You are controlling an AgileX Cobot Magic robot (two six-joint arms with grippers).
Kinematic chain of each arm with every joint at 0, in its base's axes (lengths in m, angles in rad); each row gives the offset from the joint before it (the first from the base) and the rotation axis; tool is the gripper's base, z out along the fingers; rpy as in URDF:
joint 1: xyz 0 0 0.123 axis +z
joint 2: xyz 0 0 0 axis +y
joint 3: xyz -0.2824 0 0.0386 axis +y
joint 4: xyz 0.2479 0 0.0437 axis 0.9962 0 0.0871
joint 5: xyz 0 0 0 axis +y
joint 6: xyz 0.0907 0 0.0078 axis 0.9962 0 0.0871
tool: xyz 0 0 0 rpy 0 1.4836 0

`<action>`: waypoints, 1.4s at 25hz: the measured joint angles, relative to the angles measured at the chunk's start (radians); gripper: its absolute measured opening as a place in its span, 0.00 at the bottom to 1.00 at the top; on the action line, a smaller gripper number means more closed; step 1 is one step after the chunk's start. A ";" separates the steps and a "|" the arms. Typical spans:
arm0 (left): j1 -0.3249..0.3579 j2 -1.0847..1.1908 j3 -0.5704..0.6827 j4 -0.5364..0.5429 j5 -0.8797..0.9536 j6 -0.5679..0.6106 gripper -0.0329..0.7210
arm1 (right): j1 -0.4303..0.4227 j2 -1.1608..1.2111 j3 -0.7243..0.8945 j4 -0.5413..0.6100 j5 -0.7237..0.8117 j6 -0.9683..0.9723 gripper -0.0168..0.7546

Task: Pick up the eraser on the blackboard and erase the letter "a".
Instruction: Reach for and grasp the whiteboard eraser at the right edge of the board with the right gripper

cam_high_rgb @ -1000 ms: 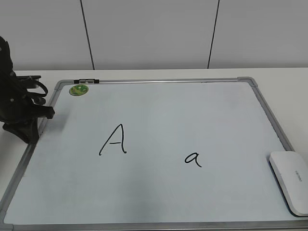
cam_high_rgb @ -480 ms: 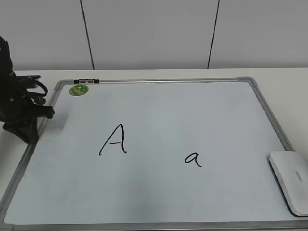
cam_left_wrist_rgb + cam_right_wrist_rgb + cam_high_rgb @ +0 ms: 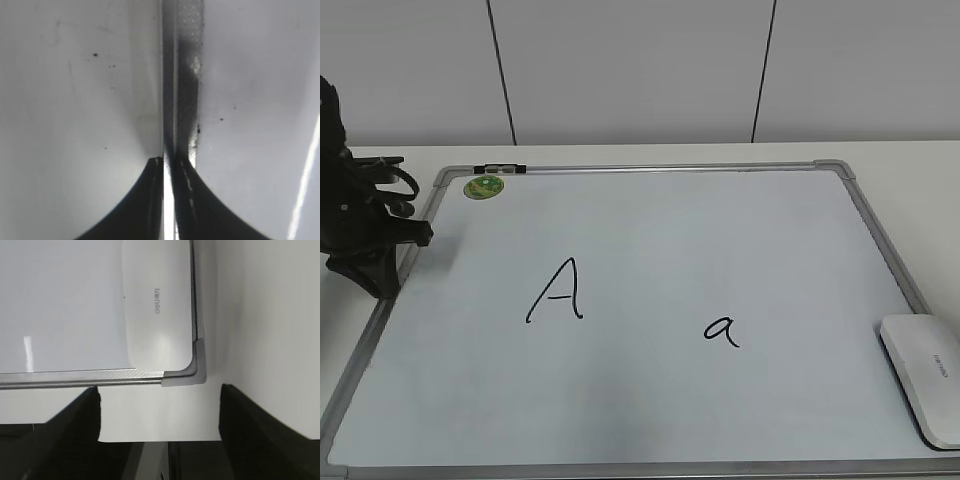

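I see a white surface (image 3: 390, 420), a big letter "A" (image 3: 557, 291), and a white wall (image 3: 640, 70) with two dark lines.

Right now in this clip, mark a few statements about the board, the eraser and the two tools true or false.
1. The eraser lies at the board's near right corner. True.
2. The letter "a" is already wiped off. False: it is intact.
3. The right tool grips the eraser. False: it is open, short of the eraser.
4. The left tool is shut over the board's frame edge. True.
5. The capital "A" is left of the "a". True.
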 joint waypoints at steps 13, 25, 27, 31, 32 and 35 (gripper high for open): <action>0.000 0.000 0.000 0.000 0.000 0.000 0.09 | 0.000 0.180 -0.007 0.035 -0.070 -0.027 0.86; 0.000 0.000 0.000 -0.002 0.000 0.000 0.09 | 0.000 0.358 -0.017 0.045 -0.140 -0.036 0.86; 0.000 0.000 0.000 -0.002 0.000 0.000 0.09 | 0.000 0.378 -0.018 0.045 -0.160 -0.036 0.86; 0.000 0.000 0.000 -0.002 0.000 0.000 0.09 | 0.000 0.435 -0.019 0.046 -0.204 -0.036 0.86; 0.000 0.000 0.000 -0.002 0.000 0.000 0.09 | 0.000 0.449 -0.019 0.046 -0.216 -0.036 0.86; 0.000 0.000 0.000 -0.004 0.000 0.000 0.09 | 0.000 0.486 -0.029 0.046 -0.234 -0.041 0.85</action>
